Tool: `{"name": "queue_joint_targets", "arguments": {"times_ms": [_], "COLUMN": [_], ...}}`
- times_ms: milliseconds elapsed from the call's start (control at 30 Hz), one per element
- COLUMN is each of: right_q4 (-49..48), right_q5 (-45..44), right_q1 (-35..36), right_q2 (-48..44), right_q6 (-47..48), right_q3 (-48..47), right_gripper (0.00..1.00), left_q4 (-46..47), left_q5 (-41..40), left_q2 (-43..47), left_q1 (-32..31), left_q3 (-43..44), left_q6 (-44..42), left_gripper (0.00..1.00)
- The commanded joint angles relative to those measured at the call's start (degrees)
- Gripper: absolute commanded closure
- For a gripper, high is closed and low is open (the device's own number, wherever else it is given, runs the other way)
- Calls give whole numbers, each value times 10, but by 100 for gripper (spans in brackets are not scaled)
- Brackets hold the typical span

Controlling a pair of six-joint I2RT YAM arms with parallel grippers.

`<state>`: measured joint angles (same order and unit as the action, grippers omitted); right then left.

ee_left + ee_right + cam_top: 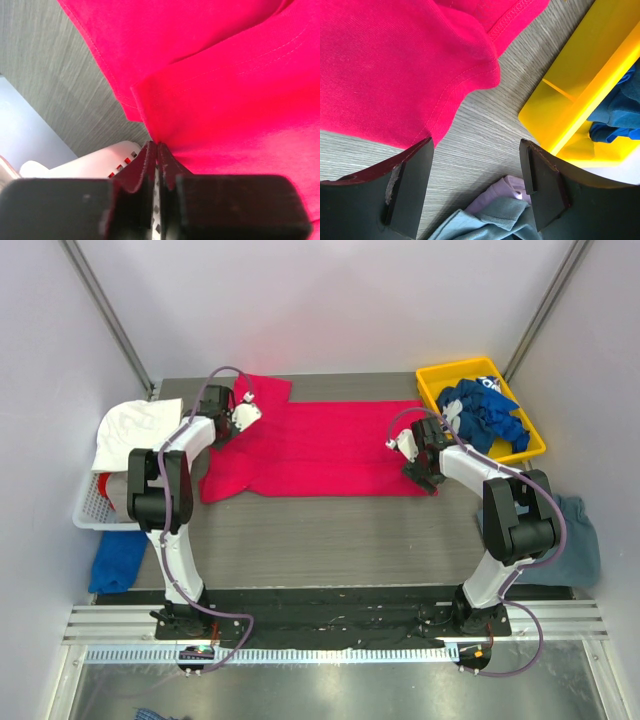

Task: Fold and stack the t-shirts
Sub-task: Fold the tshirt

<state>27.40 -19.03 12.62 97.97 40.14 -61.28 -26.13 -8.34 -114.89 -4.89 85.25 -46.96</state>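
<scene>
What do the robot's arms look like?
The left arm and right arm are white tubes with chunky black joints. A thin purplish cable loops along each. The left gripper and right gripper each have two flat black fingers.

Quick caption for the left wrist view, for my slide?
Left gripper pinched shut on a fold of the bright pink-red cloth t-shirt above the grey wood-grain table.
</scene>
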Motion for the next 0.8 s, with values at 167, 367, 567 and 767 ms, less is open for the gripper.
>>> {"name": "queue_joint_targets", "arguments": {"times_ms": [167,367,567,767], "right_q4": [-14,-15,-21,-44], "right_q5": [-13,-12,-8,-11], "right_q1": [-1,-1,-1,-1], "right_q2": [-15,-17,-22,-28], "right_q6": [-6,-11,-27,-42], "right_q3": [-10,-17,-31,-31], "right_gripper": [24,24,24,23], "left_q4": [42,57,69,111], "left_q5": [-29,-24,-9,-6], "left_q2": [12,36,59,79], "left_q1": [4,4,4,3], "left_q3": [-33,-47,-28,-26], "left_q6": [-13,7,42,91], "left_gripper": [62,46,29,11]}}
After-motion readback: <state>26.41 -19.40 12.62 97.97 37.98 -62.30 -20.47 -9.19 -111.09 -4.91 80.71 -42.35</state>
